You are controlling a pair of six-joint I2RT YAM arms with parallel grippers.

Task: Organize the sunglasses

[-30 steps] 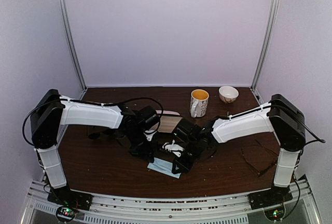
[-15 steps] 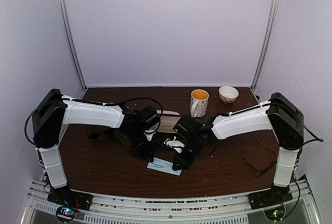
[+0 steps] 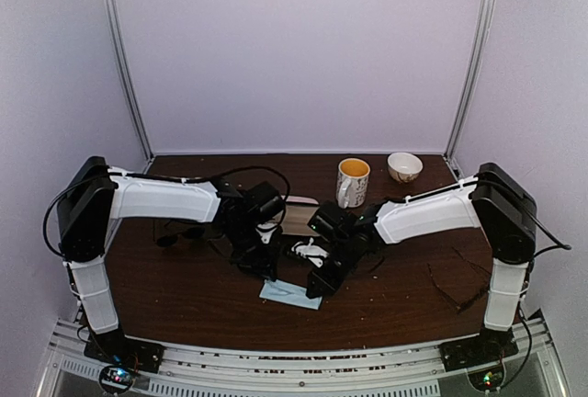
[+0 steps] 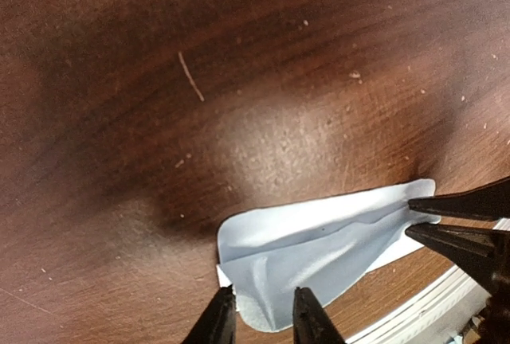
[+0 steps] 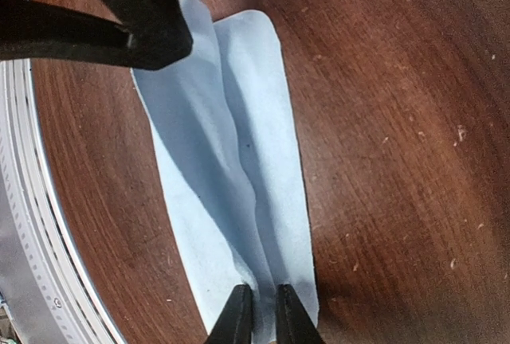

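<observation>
A light-blue cloth (image 3: pixel 290 293) lies creased on the dark wooden table (image 3: pixel 184 296) near the front edge, with both grippers at its ends. My left gripper (image 4: pixel 263 316) is open over one end of the cloth (image 4: pixel 319 240), which lies loose between the fingers. My right gripper (image 5: pixel 261 306) is open only a little, and a raised fold of the cloth (image 5: pixel 231 169) runs into the narrow gap. A thin black-framed pair of sunglasses (image 3: pixel 457 279) lies at the right. A dark pair (image 3: pixel 179 232) lies behind the left arm, partly hidden.
An oblong tan case (image 3: pixel 299 218) sits behind the grippers. A mug (image 3: pixel 353 181) and a small bowl (image 3: pixel 404 166) stand at the back. The metal rail (image 3: pixel 303 360) runs along the front edge, close to the cloth. The two grippers are nearly touching.
My left gripper has opened and let go of the cloth. The right jaws have parted slightly. Both grippers have shifted a little away from the front edge.
</observation>
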